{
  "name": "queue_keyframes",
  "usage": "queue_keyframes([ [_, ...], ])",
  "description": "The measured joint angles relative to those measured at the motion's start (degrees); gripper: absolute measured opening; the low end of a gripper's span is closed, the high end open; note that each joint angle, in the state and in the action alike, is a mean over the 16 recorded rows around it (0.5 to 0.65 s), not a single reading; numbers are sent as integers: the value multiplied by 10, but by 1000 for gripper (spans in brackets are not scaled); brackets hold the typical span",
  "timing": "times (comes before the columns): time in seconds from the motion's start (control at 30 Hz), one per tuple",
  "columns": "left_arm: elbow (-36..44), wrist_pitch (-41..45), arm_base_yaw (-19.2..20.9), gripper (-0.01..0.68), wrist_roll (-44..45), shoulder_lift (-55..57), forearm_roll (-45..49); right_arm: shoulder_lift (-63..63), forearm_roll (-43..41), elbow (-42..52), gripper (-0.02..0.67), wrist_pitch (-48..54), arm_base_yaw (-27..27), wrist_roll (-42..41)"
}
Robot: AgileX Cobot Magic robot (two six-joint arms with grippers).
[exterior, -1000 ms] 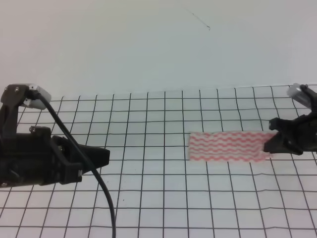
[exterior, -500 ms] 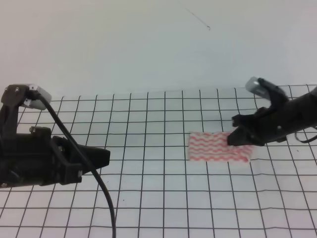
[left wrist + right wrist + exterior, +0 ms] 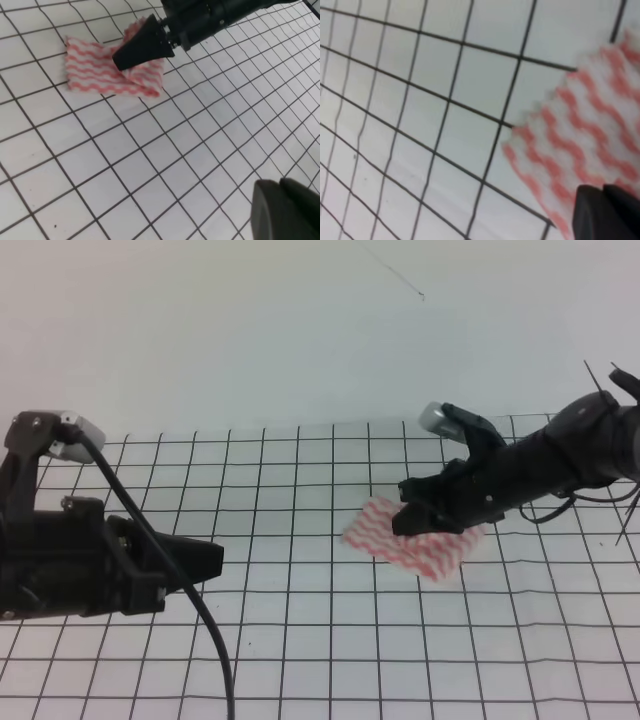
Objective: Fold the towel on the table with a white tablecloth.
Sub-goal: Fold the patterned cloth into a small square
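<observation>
One towel [image 3: 415, 545] lies on the table [image 3: 300, 640], right of the middle, on white cloth printed with a thin black grid. It is thin, with wavy red-pink and white stripes, and sits crumpled and doubled over, one layer lifted across the other. My right gripper [image 3: 412, 518] reaches in from the right, its dark tip over the towel's upper edge; the left wrist view shows the jaws drawn together to a point [image 3: 131, 54] with a fold of towel rising beside them, so I seem to be pinching the cloth. My left gripper [image 3: 205, 560] hangs over bare grid at the left, well apart from the towel, holding nothing; I cannot tell how far its jaws are parted. Two grippers, one towel, one table.
</observation>
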Motion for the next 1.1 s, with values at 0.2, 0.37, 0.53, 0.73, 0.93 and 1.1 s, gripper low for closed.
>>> queue_keyframes([
  [0.2,0,2,0,-1,0,0,0,2,9,-27,8,4,6,-3],
  [0.37,0,3,0,-1,0,0,0,9,12,-54,8,16,7,-4],
  [0.53,0,3,0,-1,0,0,0,26,12,-79,8,32,14,-4],
  [0.73,0,3,0,-1,0,0,0,55,12,-105,8,46,30,-5],
  [0.93,0,3,0,-1,1,0,0,82,12,-123,10,49,46,-7],
  [1.1,0,3,0,-1,2,0,1,94,13,-140,41,56,53,-23],
])
